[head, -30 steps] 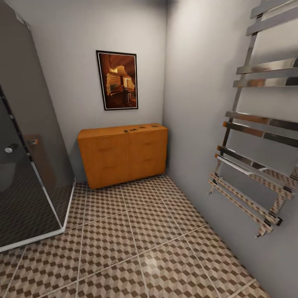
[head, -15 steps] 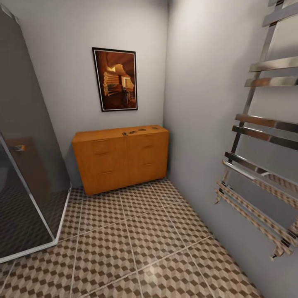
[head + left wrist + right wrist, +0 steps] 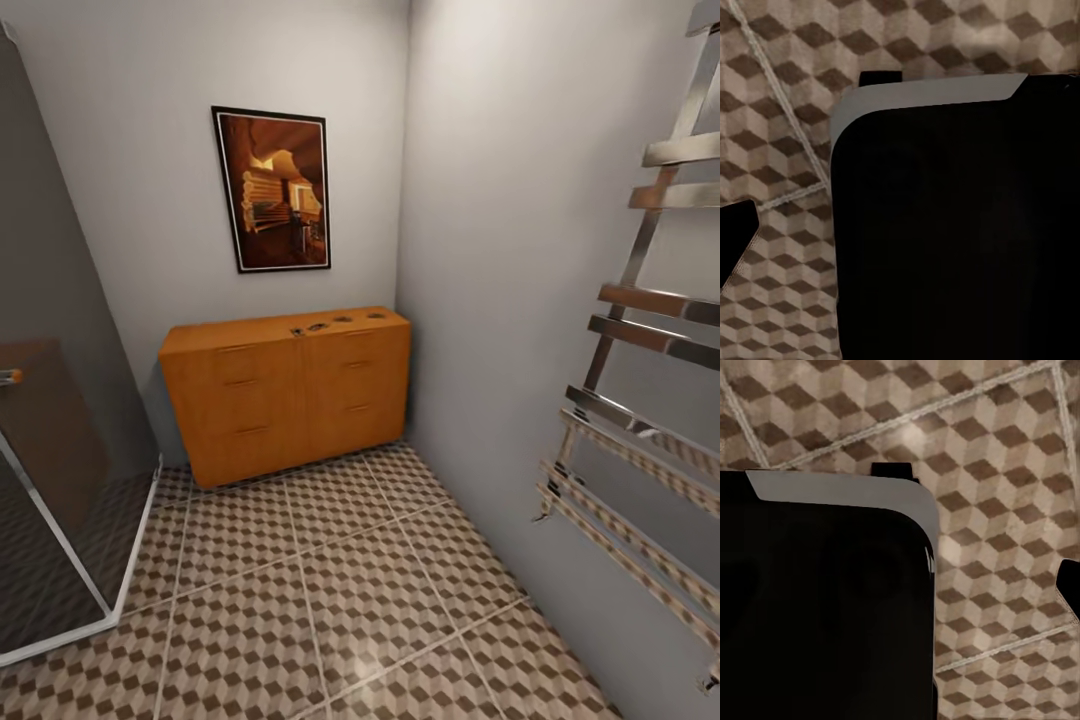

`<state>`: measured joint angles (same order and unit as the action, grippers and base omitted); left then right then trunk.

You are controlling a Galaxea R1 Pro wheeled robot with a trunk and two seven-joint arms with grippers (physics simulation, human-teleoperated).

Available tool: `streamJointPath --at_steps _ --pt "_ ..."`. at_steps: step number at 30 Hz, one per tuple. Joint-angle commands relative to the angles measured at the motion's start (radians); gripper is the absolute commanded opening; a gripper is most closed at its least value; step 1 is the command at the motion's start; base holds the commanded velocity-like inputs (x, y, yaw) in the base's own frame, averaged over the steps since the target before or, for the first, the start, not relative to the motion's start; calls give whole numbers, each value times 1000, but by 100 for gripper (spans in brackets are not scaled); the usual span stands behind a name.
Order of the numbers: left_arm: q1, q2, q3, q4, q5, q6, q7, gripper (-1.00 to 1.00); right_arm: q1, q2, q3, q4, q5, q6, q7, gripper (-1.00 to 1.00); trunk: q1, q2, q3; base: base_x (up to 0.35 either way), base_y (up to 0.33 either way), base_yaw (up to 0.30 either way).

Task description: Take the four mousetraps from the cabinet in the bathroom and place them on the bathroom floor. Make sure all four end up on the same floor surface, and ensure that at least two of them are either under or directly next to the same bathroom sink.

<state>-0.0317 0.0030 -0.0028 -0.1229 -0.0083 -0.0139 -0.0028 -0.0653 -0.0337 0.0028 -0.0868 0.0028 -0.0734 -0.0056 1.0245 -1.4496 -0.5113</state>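
Four mousetraps (image 3: 333, 322) in a row atop the cabinet (image 3: 285, 390) at frame centre, against the back wall, bathroom floor (image 3: 340, 590) bare below for setting them down; gripper states impossible to tell, fingers hidden.

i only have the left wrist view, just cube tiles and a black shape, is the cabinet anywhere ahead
Observer: Yes. In the head view the low orange-brown wooden cabinet stands ahead against the far wall, in the corner by the right-hand wall.
Operator: any mousetraps on show
Observer: Four small dark items lie in a row on its top, toward its right end. They are too small to confirm as traps.
Operator: what's either side of the path
Observer: A dark glass shower enclosure stands at the left and a chrome towel rail hangs on the right wall, with the cube-patterned tiled floor between them.
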Motion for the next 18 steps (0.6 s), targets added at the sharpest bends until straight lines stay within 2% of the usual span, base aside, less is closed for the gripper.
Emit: streamJointPath --at_steps 1,18 --pt "0 0 0 0 -1 -2 0 100 -1 0 0 1 0 -3 -1 100 0 0 -1 292 0 0" --pt "0 0 0 0 -1 -3 0 100 -1 -1 0 1 0 -3 -1 100 0 0 -1 267 0 0"
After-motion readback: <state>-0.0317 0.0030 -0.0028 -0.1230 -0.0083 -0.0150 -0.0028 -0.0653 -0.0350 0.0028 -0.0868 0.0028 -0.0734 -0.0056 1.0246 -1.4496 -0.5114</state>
